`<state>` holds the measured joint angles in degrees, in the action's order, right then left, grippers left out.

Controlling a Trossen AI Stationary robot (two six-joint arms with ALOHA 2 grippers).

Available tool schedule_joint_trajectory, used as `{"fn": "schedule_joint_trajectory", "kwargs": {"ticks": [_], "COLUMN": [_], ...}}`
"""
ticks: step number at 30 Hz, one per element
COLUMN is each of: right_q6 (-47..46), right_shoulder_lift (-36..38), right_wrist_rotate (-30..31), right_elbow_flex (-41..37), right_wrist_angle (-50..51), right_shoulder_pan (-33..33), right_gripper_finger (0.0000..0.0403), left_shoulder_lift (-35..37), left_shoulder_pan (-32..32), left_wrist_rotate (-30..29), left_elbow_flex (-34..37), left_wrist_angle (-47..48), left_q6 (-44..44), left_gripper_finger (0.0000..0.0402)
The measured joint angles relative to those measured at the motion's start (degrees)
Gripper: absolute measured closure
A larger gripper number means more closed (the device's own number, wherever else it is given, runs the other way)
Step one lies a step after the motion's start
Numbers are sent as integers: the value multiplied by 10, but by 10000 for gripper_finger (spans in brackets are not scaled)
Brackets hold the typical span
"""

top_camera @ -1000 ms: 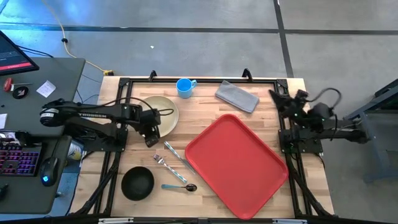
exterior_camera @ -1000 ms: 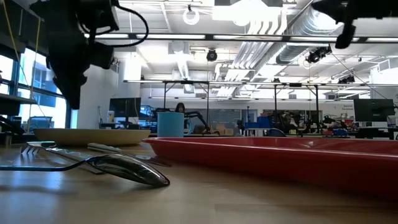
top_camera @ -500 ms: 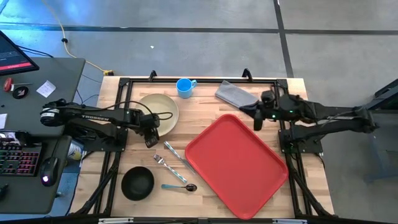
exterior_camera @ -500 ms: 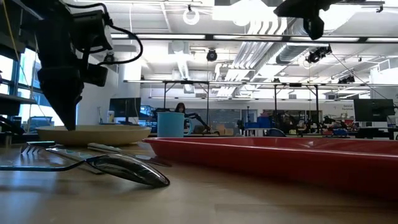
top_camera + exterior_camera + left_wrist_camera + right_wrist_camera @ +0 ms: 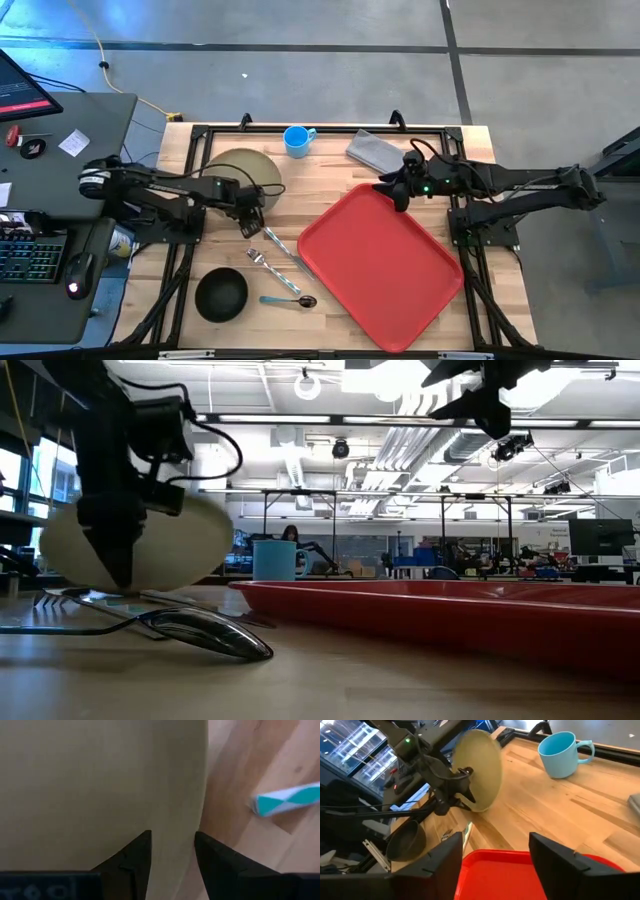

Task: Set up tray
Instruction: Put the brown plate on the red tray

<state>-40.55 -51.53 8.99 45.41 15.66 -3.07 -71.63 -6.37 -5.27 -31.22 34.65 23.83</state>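
Change since earlier frames: plate (image 5: 240, 172), flat on the tabletop (image 5: 330, 175) a second ago, now stands tilted with its far edge lifted; my right arm has swung in from the tabletop's right edge to the tray's far corner, and its jaws have gone from clenched to spread.
Left gripper (image 5: 252, 212): my jaws are part open at the plate's rim, one finger (image 5: 131, 862) over the beige face and the other (image 5: 220, 865) behind the edge; the low view shows the plate tipped steeply, only its lower edge close to the wood.
Right gripper (image 5: 392, 192): my jaws are released and hold nothing; they hover above the far corner of the tray, fingers (image 5: 560, 862) spread wide in the right wrist view.
Tray (image 5: 378, 265): large red rectangle lying flat and skewed on the tabletop, directly below and ahead of my right jaws, well apart from my left jaws.
Blue mug (image 5: 297, 140): upright beyond both sets of jaws, near the tabletop's far edge.
Grey cloth (image 5: 372, 152): just beside my right jaws, on their far side.
Cutlery: fork (image 5: 266, 262) and knife (image 5: 283, 247) lie between my left jaws and the tray; teal-handled spoon (image 5: 288, 300) lies nearer the front edge.
Black bowl (image 5: 221, 293): near the front edge, on the near side of my left jaws.
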Motion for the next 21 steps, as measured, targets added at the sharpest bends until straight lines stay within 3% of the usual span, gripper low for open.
{"fn": "schedule_joint_trajectory", "kwargs": {"ticks": [6, 14, 21], "right_q6": [-20, -20, -19], "right_shoulder_lift": [2, 2, 2], "right_wrist_rotate": [-11, -15, -20], "right_elbow_flex": [0, 0, 0], "right_wrist_angle": [0, 12, 13], "right_shoulder_pan": [0, 0, 0], "right_gripper_finger": [178, 206, 239], "left_shoulder_lift": [-42, -46, -44], "left_shoulder_pan": [0, 0, 0], "left_wrist_rotate": [-11, -16, 13], "left_elbow_flex": [-9, -31, -45], "left_wrist_angle": [-15, -1, 25], "left_q6": [9, -6, 13], "left_gripper_finger": [218, 219, 256]}}
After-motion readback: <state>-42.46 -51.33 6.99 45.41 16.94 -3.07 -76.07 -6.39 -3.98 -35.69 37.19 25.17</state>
